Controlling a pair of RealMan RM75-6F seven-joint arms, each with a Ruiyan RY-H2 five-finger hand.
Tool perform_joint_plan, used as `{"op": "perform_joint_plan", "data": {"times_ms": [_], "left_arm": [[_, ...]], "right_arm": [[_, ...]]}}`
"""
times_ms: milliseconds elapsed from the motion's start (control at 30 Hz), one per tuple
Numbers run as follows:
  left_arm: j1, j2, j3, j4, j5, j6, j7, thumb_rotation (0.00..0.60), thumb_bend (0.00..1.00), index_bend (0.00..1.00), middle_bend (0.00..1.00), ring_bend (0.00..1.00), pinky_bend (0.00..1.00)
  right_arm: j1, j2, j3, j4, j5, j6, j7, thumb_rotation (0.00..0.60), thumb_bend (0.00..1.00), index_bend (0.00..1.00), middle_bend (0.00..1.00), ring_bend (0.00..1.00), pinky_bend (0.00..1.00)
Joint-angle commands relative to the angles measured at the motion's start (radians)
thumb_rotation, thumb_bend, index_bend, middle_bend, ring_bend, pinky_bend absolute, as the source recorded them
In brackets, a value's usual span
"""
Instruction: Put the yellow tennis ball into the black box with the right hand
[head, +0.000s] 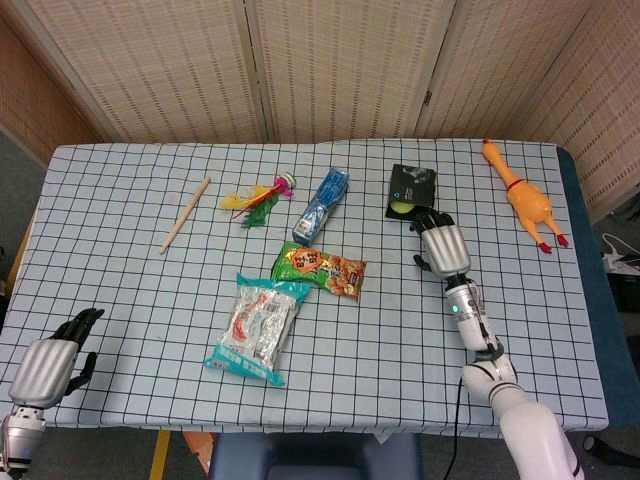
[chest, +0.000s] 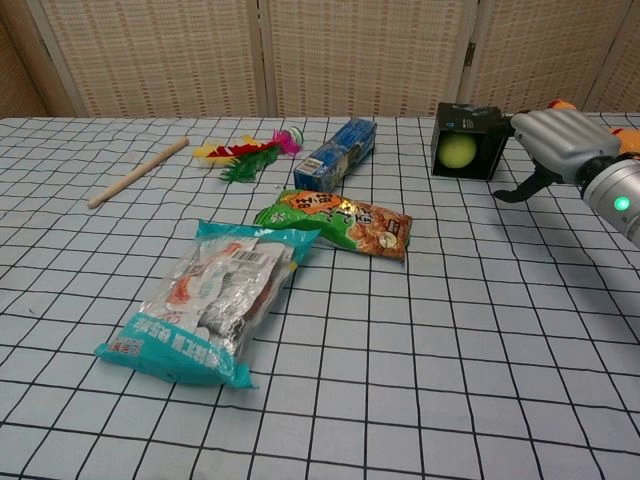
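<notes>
Yellow tennis ball (chest: 458, 150) inside the black box (chest: 468, 140) lying on its side, right hand (chest: 556, 138) just beside, empty with fingers apart; left hand (head: 50, 363) empty, loosely curled at table edge.

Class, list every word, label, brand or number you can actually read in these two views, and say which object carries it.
None can be read for certain.
Silver snack bag: printed label, too blurred.
Green snack packet: bright lettering, too small.
Blue box: print, illegible.
Black box: a small round logo, no legible words.
</notes>
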Motion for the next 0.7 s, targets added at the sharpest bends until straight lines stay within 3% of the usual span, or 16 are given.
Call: {"op": "perform_joint_plan", "data": {"times_ms": [33,200,267,467,533,700], "left_arm": [[0.003,0.006,0.005,-0.007,0.016,0.012,-0.005,0.600,0.55,0.13,0.12,0.24,0.62],[0.015,0.016,0.009,-0.022,0.044,0.047,-0.005,0.600,0.55,0.13,0.12,0.24,0.62],[0.019,0.019,0.011,-0.029,0.056,0.060,-0.003,0.600,0.55,0.13,0.12,0.24,0.62],[0.030,0.029,0.015,-0.040,0.093,0.098,0.001,0.600,0.55,0.13,0.12,0.24,0.62],[0.033,0.032,0.015,-0.043,0.098,0.107,-0.001,0.600,0.55,0.13,0.13,0.24,0.62],[0.039,0.039,0.015,-0.052,0.099,0.114,-0.005,0.600,0.55,0.13,0.13,0.24,0.62]], "right_arm": [[-0.156,0.183,-0.002,-0.370,0.009,0.189,-0.213,0.600,0.14,0.52,0.38,0.30,0.44],[-0.309,0.467,-0.013,-0.942,0.077,0.280,-0.511,0.600,0.14,0.52,0.38,0.30,0.44],[-0.349,0.534,-0.019,-1.064,0.092,0.310,-0.555,0.600,0.14,0.52,0.38,0.30,0.44],[-0.462,0.663,-0.073,-1.262,0.089,0.404,-0.634,0.600,0.13,0.48,0.38,0.27,0.41],[-0.487,0.689,-0.094,-1.290,0.085,0.415,-0.659,0.600,0.13,0.41,0.35,0.21,0.34],[-0.523,0.740,-0.130,-1.342,0.099,0.392,-0.680,0.600,0.13,0.19,0.17,0.05,0.19]]}}
